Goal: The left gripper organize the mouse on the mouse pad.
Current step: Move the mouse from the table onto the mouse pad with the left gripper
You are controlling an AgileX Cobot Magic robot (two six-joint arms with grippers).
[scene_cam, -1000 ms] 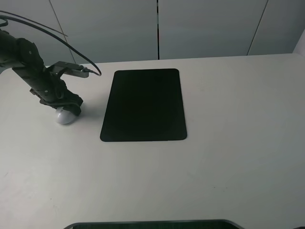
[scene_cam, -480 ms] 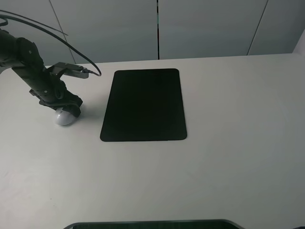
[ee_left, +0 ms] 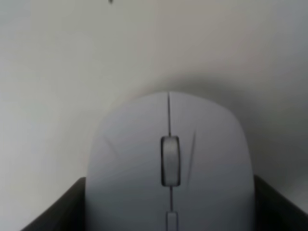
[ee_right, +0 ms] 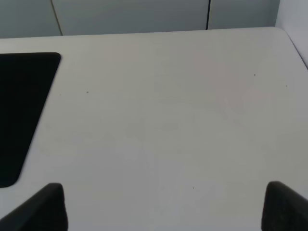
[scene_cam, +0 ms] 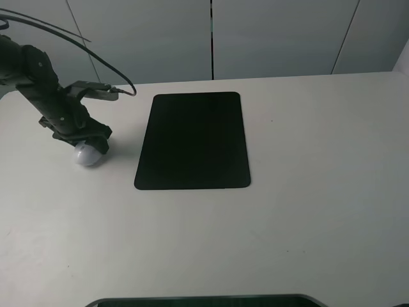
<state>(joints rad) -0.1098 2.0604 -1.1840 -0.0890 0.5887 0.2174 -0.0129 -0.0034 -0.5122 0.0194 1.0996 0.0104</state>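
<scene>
Where the left gripper (scene_cam: 89, 143) comes down at the table's (scene_cam: 307, 204) left side, its dark fingers (ee_left: 55, 214) are clamped against both flanks of the mouse (ee_left: 168, 159), which is left of the mouse pad (scene_cam: 193, 141) and apart from it.

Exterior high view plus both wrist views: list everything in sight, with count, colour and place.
mouse: one, white-grey, at the table's left side, apart from the pad
mouse pad: one, black, flat mid-table, nothing on it
table: one, off-white, under everything
wall panels: several, pale grey, behind the table
dark strip: one, black, at the near edge; unidentifiable
left gripper: one, black, closed around the mouse
right gripper: one, black, open over the table's right side
</scene>
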